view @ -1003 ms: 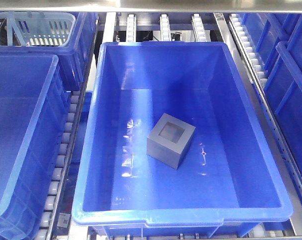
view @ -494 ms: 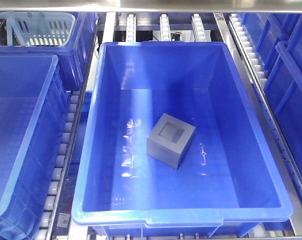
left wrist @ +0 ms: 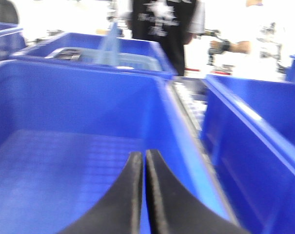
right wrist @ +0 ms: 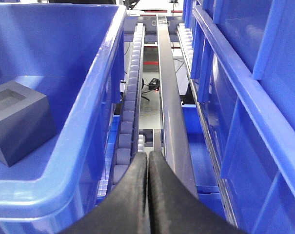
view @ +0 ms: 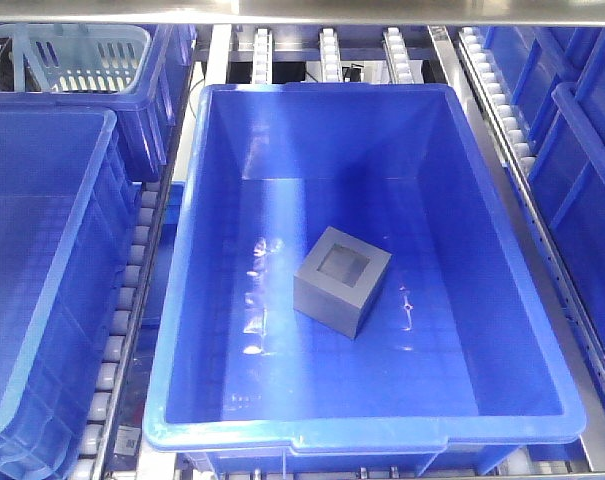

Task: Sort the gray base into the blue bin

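The gray base [view: 342, 282] rests on the floor of the blue bin [view: 322, 92] near its middle, its square recess facing up. Neither gripper shows in the front view. In the right wrist view the right gripper [right wrist: 148, 155] is shut and empty above the roller track [right wrist: 130, 105], just outside the blue bin's right rim [right wrist: 91, 109], with the gray base [right wrist: 18, 117] off to its left inside the bin. The left gripper [left wrist: 144, 155] is shut and empty, hanging over the inside of another blue tote [left wrist: 64, 161].
A second blue tote [view: 42, 270] stands at the left, and a pale slotted basket [view: 77, 55] sits in a tote behind it. More blue totes [view: 582, 150] line the right side. Roller rails [view: 132, 290] run between them. A person [left wrist: 164, 19] stands beyond the totes.
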{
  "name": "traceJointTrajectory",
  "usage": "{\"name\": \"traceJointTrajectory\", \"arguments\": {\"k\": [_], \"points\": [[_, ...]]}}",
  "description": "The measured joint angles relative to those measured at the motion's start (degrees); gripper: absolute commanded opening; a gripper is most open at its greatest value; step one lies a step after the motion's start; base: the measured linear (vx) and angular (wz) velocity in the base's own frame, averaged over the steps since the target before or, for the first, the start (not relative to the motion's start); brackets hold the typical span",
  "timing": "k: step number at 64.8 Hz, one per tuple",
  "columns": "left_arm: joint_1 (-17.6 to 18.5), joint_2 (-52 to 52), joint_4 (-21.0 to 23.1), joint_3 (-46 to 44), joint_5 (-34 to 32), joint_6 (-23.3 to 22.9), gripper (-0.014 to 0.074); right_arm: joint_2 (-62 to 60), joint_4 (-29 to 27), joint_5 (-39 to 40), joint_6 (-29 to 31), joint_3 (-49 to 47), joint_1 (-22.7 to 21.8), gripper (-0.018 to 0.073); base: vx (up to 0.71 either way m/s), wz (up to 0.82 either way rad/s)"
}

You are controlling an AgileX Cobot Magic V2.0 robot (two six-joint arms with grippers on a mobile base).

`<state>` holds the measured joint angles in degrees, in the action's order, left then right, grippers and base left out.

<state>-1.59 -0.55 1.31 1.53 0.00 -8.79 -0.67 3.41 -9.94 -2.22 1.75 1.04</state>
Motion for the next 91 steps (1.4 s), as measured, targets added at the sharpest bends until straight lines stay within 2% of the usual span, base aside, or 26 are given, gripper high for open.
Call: {"name": "traceJointTrajectory", "arguments": {"k": [17, 33, 41, 55, 67, 81, 91], "points": [[-3.87, 0.0, 0.81, 0.0, 3.85, 1.38, -0.0006, 0.0, 0.0, 0.0, 0.0, 0.0, 0.0, -0.0009, 0.0, 0.0], [-3.18, 0.0, 2.75, 0.0, 4.65, 6.72, -0.0006, 0.0, 0.0, 0.0, 0.0, 0.0, 0.0, -0.0009, 0.0, 0.0], [-2.39, 0.0, 2.89, 0.0, 4.66, 7.73, -0.0006, 0.0, 0.0, 0.0, 0.0, 0.0, 0.0, -0.0009, 0.0, 0.0], [0.29, 0.0, 1.3, 0.0, 4.66, 7.73, -0.0006, 0.0, 0.0, 0.0, 0.0, 0.0, 0.0, -0.0009, 0.0, 0.0], [0.63, 0.0, 0.63, 0.0, 4.66, 7.43, -0.0006, 0.0, 0.0, 0.0, 0.0, 0.0, 0.0, -0.0009, 0.0, 0.0], [0.68, 0.0, -4.77, 0.0, 4.66, 1.43, -0.0006, 0.0, 0.0, 0.0, 0.0, 0.0, 0.0, -0.0009, 0.0, 0.0], [0.68, 0.0, -5.24, 0.0, 4.66, 0.27, -0.0006, 0.0, 0.0, 0.0, 0.0, 0.0, 0.0, -0.0009, 0.0, 0.0]]}}
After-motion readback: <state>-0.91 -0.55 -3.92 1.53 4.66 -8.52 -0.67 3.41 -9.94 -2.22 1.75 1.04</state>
